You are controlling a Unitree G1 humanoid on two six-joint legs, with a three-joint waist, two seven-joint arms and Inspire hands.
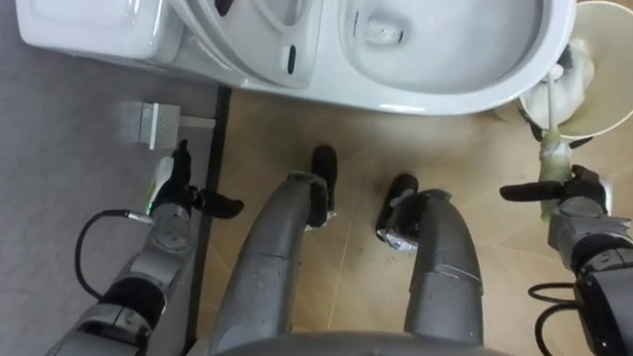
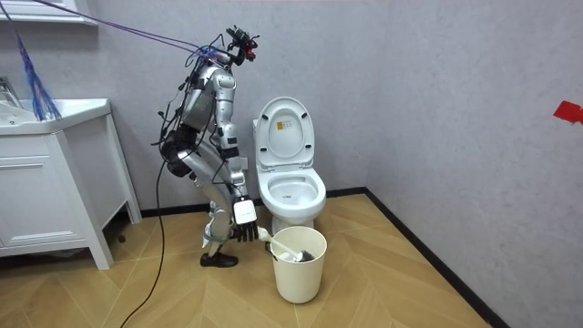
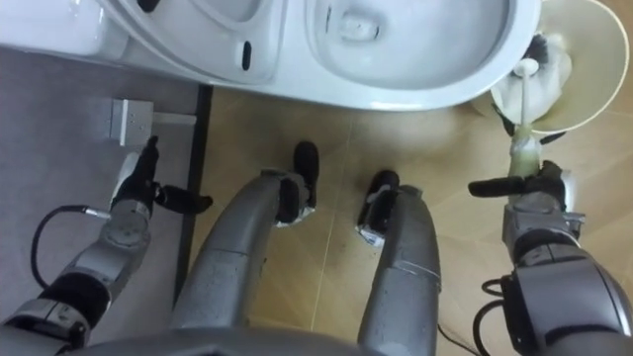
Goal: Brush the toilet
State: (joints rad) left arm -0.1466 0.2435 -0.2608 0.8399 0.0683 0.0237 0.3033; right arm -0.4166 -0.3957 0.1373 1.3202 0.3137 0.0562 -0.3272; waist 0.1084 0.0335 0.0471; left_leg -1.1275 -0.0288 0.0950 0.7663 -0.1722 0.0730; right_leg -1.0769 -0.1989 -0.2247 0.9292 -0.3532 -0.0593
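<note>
A white toilet [image 1: 445, 94] with its seat and lid raised [image 1: 257, 44] lies across the top of the eye views. To its right stands a cream bucket [image 1: 608, 109]. The pale handle of a toilet brush [image 1: 547, 124] slants down into it, and the dark grey brush head [image 1: 576, 71] rests inside. My right hand [image 1: 569, 193] is shut on the handle's lower end, thumb pointing left. My left hand [image 1: 173, 193] hangs open by the wall at the lower left and holds nothing. In the room view I stand bent forward beside the toilet [image 2: 291, 187], right hand [image 2: 244, 226] down at the bucket [image 2: 299, 269].
A grey wall with a dark skirting strip [image 1: 213, 198] runs along my left, carrying a small white wall fitting [image 1: 153, 124]. The cistern [image 1: 89, 30] sits at the upper left. A white vanity cabinet [image 2: 55, 191] stands at the room view's left. Wooden floor spreads to the room view's right.
</note>
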